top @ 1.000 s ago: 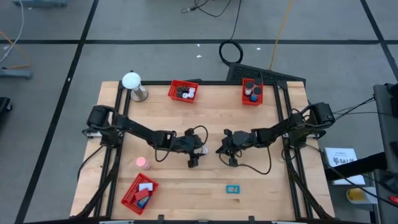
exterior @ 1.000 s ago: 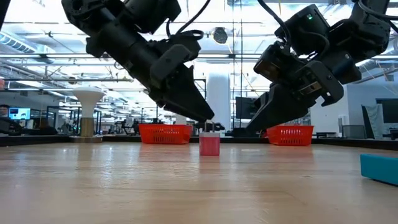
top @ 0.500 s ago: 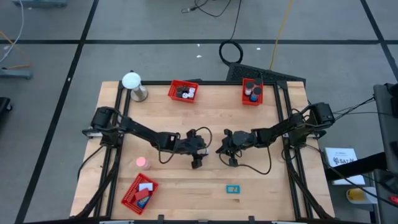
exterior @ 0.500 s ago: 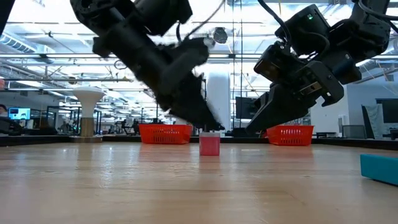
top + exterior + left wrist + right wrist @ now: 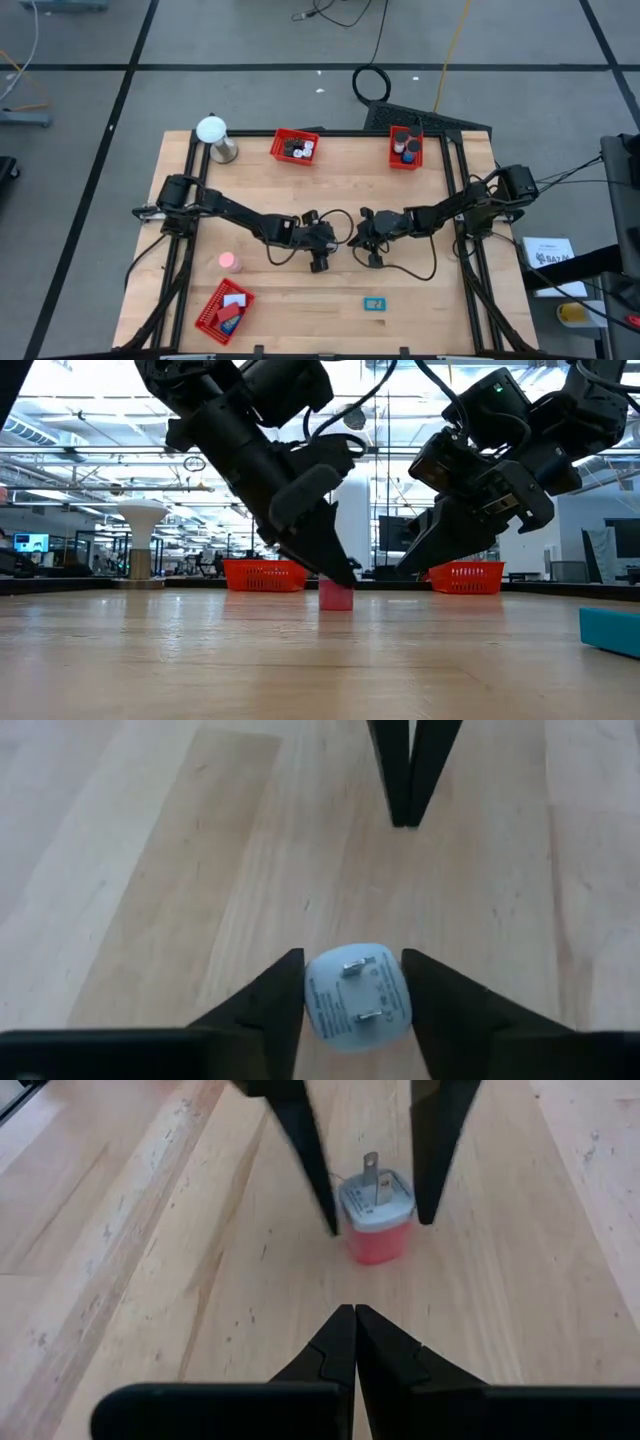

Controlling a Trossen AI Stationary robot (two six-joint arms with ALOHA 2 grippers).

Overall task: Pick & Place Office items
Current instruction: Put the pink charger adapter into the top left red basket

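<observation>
The left claw (image 5: 352,990) has descended around the plug (image 5: 357,997).

Grey tiled floor (image 5: 250,40), black seams; bright ceiling lights (image 5: 90,400) beyond.

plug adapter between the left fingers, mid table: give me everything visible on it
The plug adapter is a small rounded block, pale blue-white plastic on its pronged face with a red-pink body below, as the right wrist view shows. Two metal prongs stick up from the top face, which also carries fine print. It stands upright on the wooden table, mid table, between the left pincer fingers, which flank it closely; actual contact cannot be confirmed.
</observation>
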